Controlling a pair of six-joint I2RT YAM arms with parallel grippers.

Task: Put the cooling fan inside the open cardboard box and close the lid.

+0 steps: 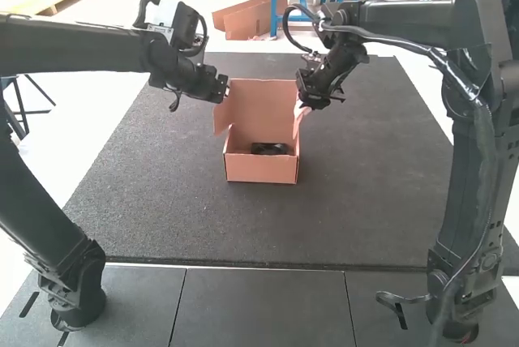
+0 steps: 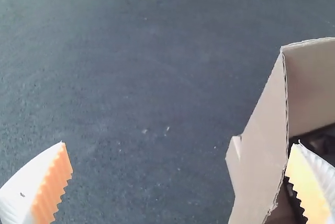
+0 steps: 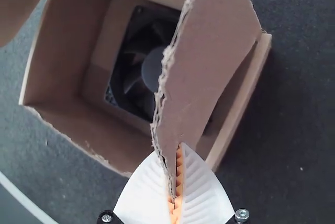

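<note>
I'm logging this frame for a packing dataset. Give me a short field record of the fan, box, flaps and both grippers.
fan: cooling fan lies flat inside the cardboard box
box: open, standing on the mat
right gripper: shut on the edge of the raised right flap
left gripper: open, with the left flap between its fingers
lid: not yet closed
</note>
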